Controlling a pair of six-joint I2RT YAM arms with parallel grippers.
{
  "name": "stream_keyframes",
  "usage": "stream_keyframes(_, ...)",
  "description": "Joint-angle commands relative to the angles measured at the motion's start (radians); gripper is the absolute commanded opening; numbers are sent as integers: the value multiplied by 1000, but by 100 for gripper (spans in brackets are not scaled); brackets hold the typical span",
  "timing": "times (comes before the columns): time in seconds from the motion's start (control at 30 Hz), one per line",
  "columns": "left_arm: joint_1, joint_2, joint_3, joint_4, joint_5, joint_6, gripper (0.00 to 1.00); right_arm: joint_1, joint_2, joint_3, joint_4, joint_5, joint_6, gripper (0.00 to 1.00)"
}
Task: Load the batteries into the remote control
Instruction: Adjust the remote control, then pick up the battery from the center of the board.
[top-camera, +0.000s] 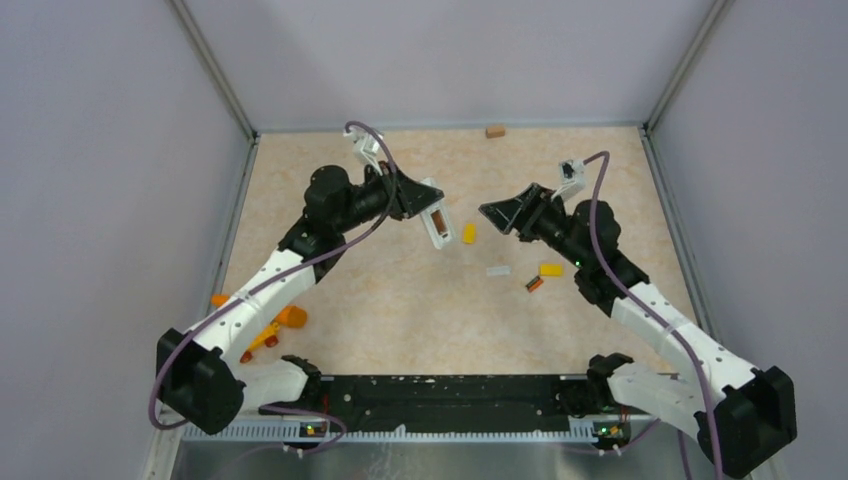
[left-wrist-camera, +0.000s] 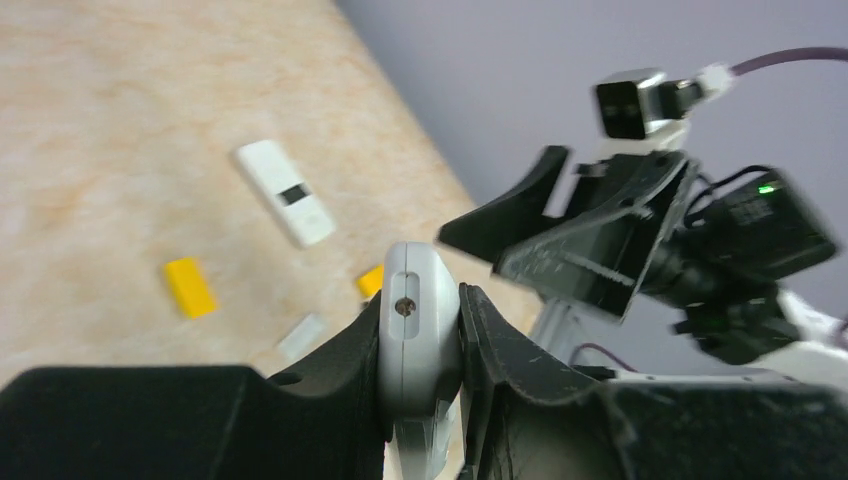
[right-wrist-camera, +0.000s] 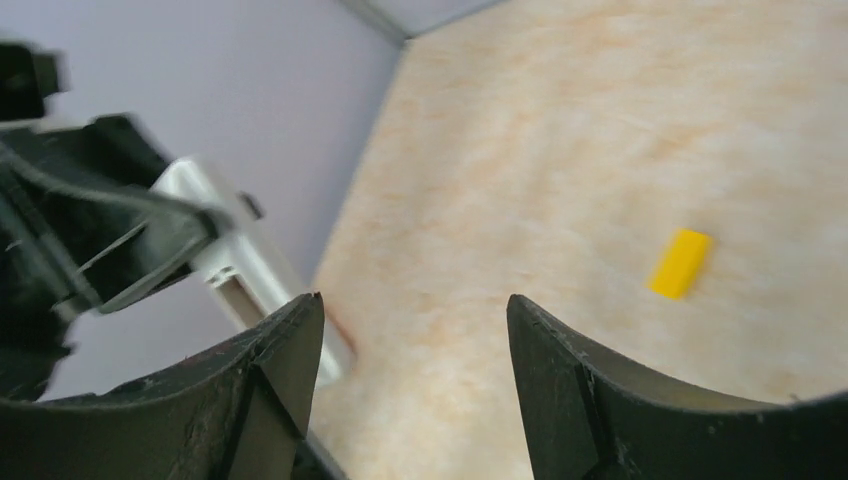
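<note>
Nearest my side, left of centre on the table (top-camera: 400, 320): one orange cylinder (top-camera: 291, 317), lying close by the left arm. Further in, right of centre: two batteries (top-camera: 534, 284), orange and black, lying loose side by side on the table just in front of a yellow block (top-camera: 551, 269). To the left of that pair, one small flat grey piece (top-camera: 498, 270). I can make out no other loose battery. Mid-table: the remote control (top-camera: 438, 228), slim and white, held off the surface and tilted, its dark recess facing up. Something brownish shows inside the recess, but I cannot tell what it is. The left gripper (left-wrist-camera: 422, 305) is clenched on one end of the remote control, a finger pressed against each side. A second yellow block (top-camera: 469, 233) lies on the table just right of the remote's free end. Facing it from the right: the right gripper (right-wrist-camera: 415, 305), released, fingers spread wide with nothing between them, near the remote control but apart from it. Beyond, in the left wrist view only: one other white remote (left-wrist-camera: 285, 192) with a small dark window, lying flat. At the far edge: one brown block (top-camera: 494, 131).
</note>
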Motion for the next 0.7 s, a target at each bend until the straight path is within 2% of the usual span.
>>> stream_keyframes(0.0, 75, -57, -51, -157, -68, 176, 0, -31, 16, 135, -623, 374, -151, 65)
stream_keyframes(0.07, 85, -62, -60, -160, -33, 210, 0, -32, 72, 144, -738, 450, -156, 59)
stream_keyframes(0.17, 88, -62, -61, -157, 25, 237, 0, -41, 127, 109, -820, 526, -110, 47)
stream_keyframes(0.37, 88, -42, -71, -142, 94, 249, 0, -74, 194, 6, -781, 523, 12, 28)
stream_keyframes(0.67, 89, -10, -80, -108, 156, 231, 0, -83, 344, -10, -702, 530, 74, 24)
